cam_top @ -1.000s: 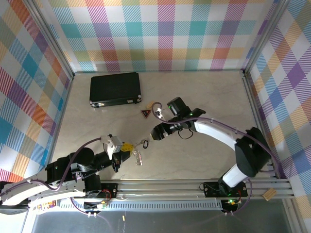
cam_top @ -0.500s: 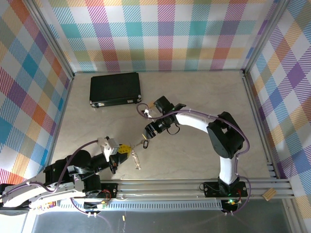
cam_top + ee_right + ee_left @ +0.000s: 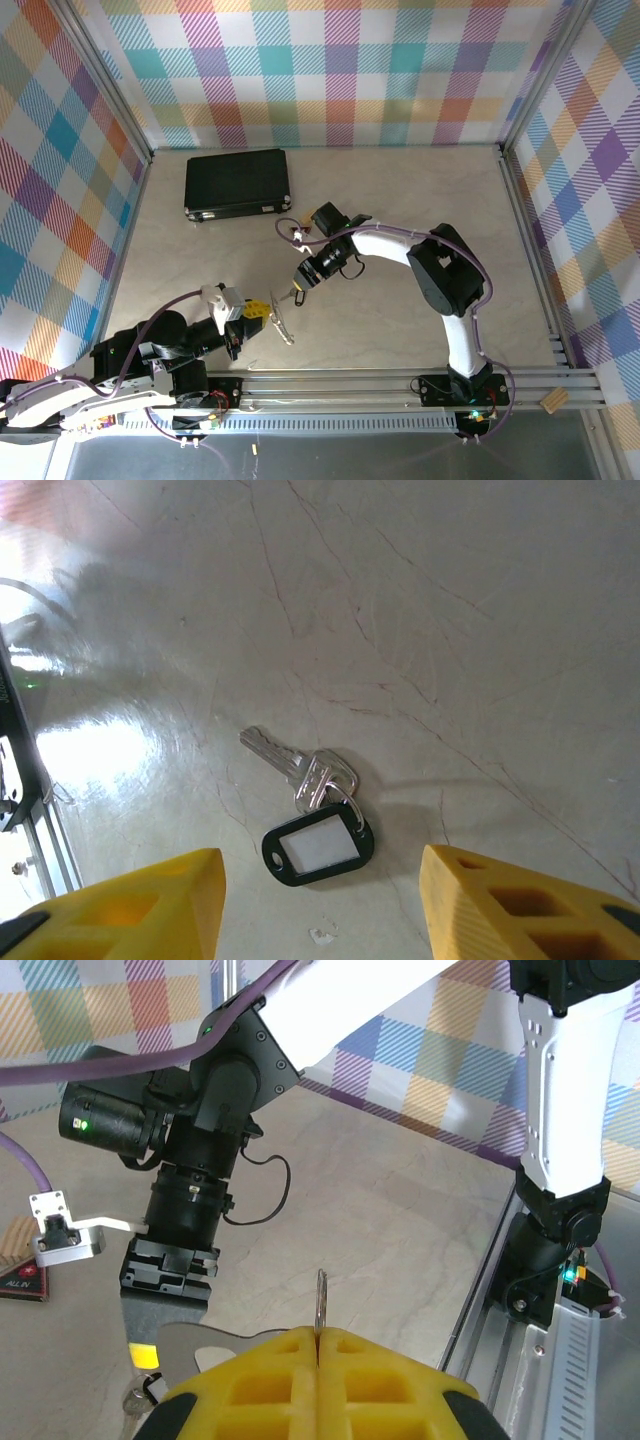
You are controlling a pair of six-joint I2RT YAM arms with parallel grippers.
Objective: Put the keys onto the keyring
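While the left tool (image 3: pixel 318 1345) stayed clamped fully shut close to the near edge of the tabletop (image 3: pixel 400 200), left of its middle, all the change of the last second belonged to the other arm. Pinched edge-on in that tool's seam was a thin strip of silver metal, which I took to be the keys (image 3: pixel 283 327). They jutted out to the right, high over the surface.

Just beyond them, toward the centre, lay the keyring (image 3: pixel 318 842), flat on the tabletop. Its dark oval tag with a pale insert was nearest the wrist camera, and a single key (image 3: pixel 272 752) already hung on the ring.

The right tool (image 3: pixel 320 890) had swung in from right of the centre and come down over it. Its jaws were narrower than a second before but still apart. The yellow fingers (image 3: pixel 130 900) stood one on either side of the tag, touching nothing and holding nothing.

That suggested the pick-up of the keyring was in hand. Closing on so flat and small a thing would need the fingertips almost on the surface. No threading had begun, and keys and keyring were still apart.

Farther back lay the dark-red trinket (image 3: pixel 20 1285), and the black case (image 3: pixel 237 183) sat toward the far-left corner.
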